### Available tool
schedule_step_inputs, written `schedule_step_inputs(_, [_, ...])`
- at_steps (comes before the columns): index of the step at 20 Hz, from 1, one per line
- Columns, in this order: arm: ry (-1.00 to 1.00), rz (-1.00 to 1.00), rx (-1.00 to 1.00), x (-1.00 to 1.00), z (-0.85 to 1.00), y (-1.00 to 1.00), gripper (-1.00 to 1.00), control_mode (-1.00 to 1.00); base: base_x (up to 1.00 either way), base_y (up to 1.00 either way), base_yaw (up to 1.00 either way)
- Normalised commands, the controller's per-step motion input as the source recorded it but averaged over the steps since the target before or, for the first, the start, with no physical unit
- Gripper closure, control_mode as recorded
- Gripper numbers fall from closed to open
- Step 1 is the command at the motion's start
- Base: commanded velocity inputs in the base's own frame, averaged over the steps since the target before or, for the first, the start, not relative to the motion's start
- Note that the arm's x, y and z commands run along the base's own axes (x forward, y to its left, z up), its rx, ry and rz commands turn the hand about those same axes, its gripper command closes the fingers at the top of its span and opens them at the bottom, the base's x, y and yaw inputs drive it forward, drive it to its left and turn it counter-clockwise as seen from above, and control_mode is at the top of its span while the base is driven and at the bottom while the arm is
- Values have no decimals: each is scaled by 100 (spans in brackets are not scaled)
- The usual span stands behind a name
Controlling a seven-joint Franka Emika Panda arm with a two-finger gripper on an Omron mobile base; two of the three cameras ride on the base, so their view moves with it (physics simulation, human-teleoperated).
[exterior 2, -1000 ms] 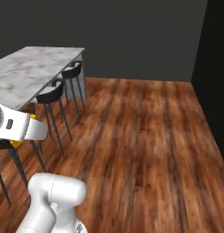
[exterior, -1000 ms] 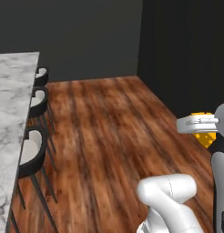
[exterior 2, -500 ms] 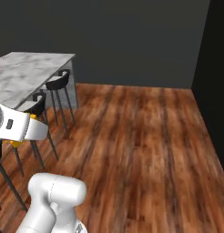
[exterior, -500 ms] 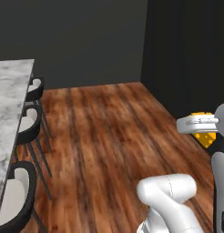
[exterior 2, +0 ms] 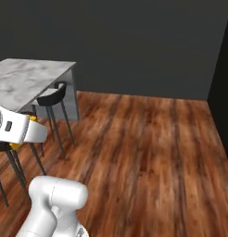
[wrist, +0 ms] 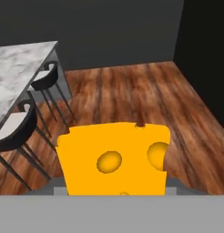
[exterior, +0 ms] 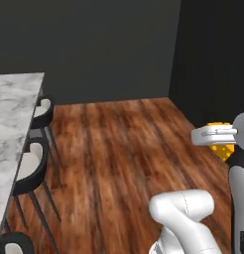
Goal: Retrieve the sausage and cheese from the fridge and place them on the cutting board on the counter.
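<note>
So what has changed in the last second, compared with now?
The base drove forward, so both base views shifted: the marble table and stools slid across the picture, not in the room. Nothing was picked up or released. The gripper still holds the cheese in the same pose.

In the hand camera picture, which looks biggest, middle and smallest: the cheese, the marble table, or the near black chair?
1. cheese, but it sits right at the camera, so it only looks huge.
2. marble table.
3. near black chair, close to the table in looks, so unsure.

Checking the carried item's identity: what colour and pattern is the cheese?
Yellow-orange with round holes; the cheese shows best in the hand view.
</note>
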Motion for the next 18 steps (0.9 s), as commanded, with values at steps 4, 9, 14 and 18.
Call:
schedule_step_inputs(4, [0,0,0,0,0,0,100,100,100,-2,29])
schedule_step_inputs(9, [0,0,0,0,0,0,100,100,100,-51,4])
schedule_step_inputs(14, [0,0,0,0,0,0,100,100,100,-55,1])
schedule_step_inputs(18, [0,0,0,0,0,0,100,100,100,-62,-1])
